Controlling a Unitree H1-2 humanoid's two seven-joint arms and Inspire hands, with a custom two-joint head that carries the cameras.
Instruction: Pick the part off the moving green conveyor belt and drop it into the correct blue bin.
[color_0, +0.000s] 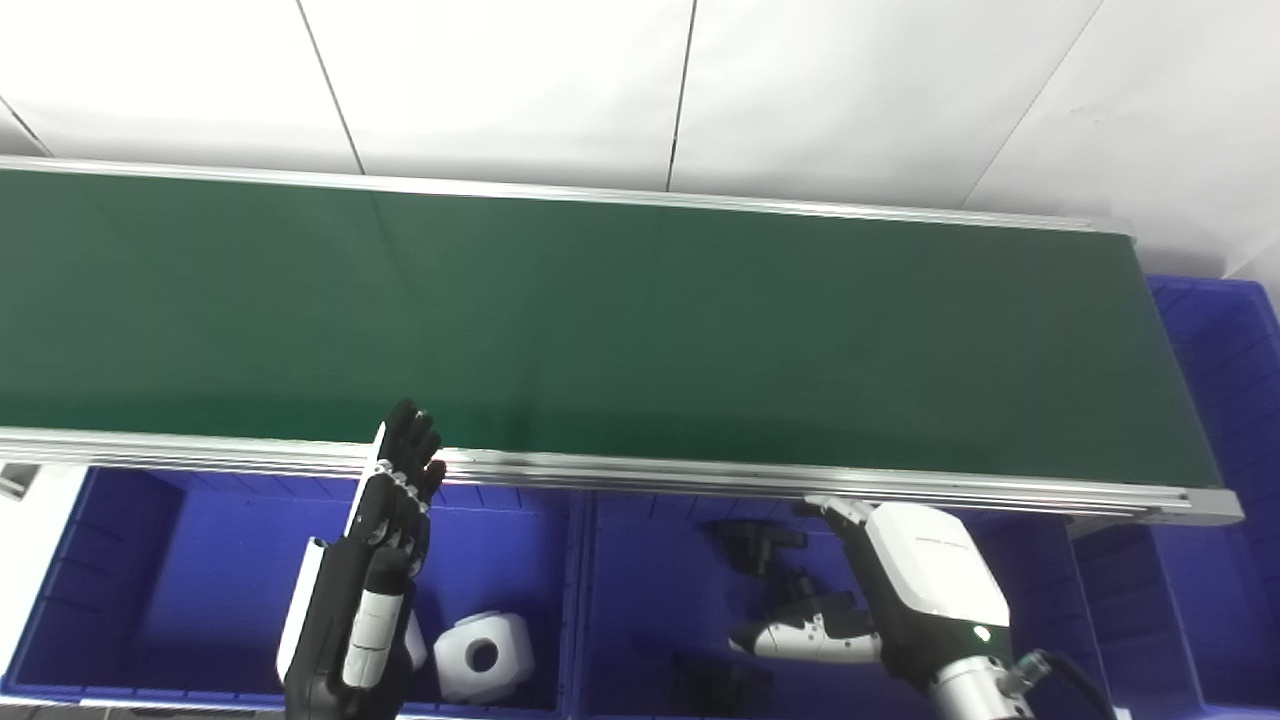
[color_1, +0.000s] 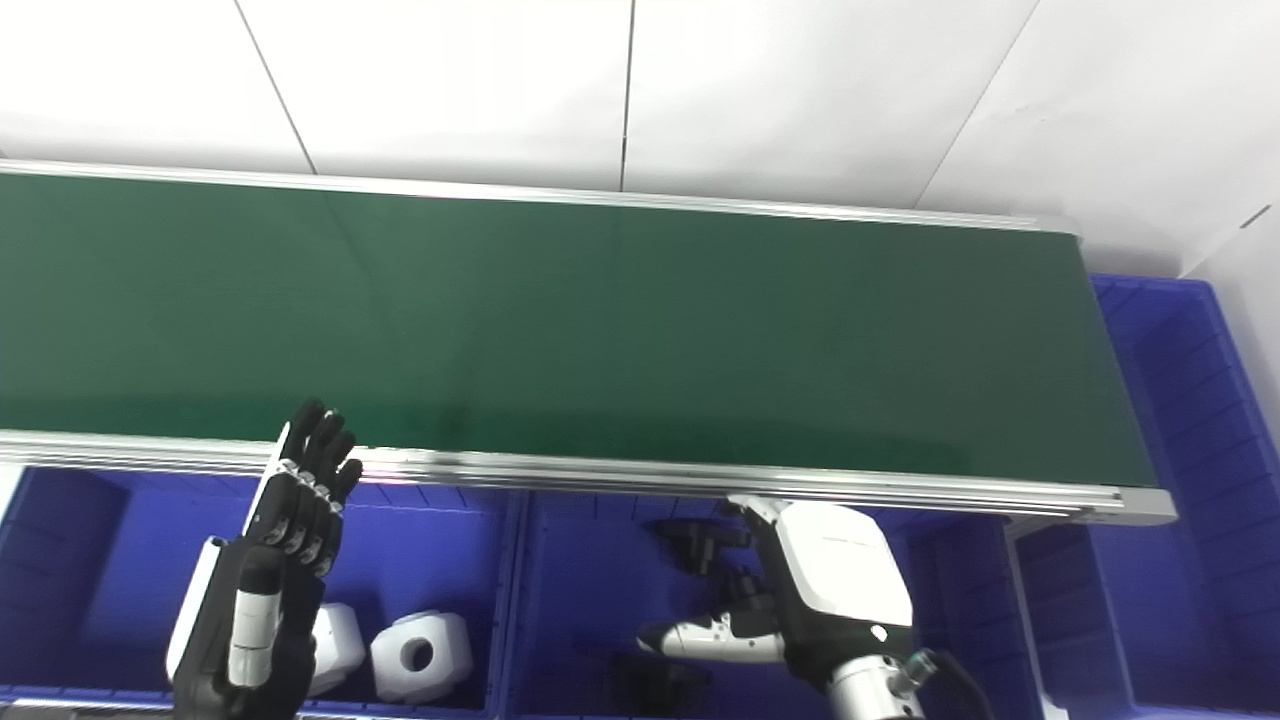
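The green conveyor belt (color_0: 640, 320) carries no part anywhere in view. My left hand (color_0: 385, 540), black, is open with its fingers stretched up; the tips reach the belt's front rail above the left blue bin (color_0: 150, 560). My right hand (color_0: 900, 590), white-backed, hangs over the middle blue bin (color_0: 640, 600). Its thumb is spread well away from its dark fingers, and I see nothing gripped. Black parts (color_0: 755, 545) lie in that bin just left of the hand, partly merging with the fingers. A white blocky part (color_0: 483, 655) lies in the left bin, and a second one (color_1: 335, 640) is half hidden by my left forearm.
A silver rail (color_0: 700, 475) edges the belt's near side, right above the bins. Another blue bin (color_0: 1230, 400) stands past the belt's right end. A further black part (color_0: 720, 685) lies at the middle bin's front. White wall panels rise behind the belt.
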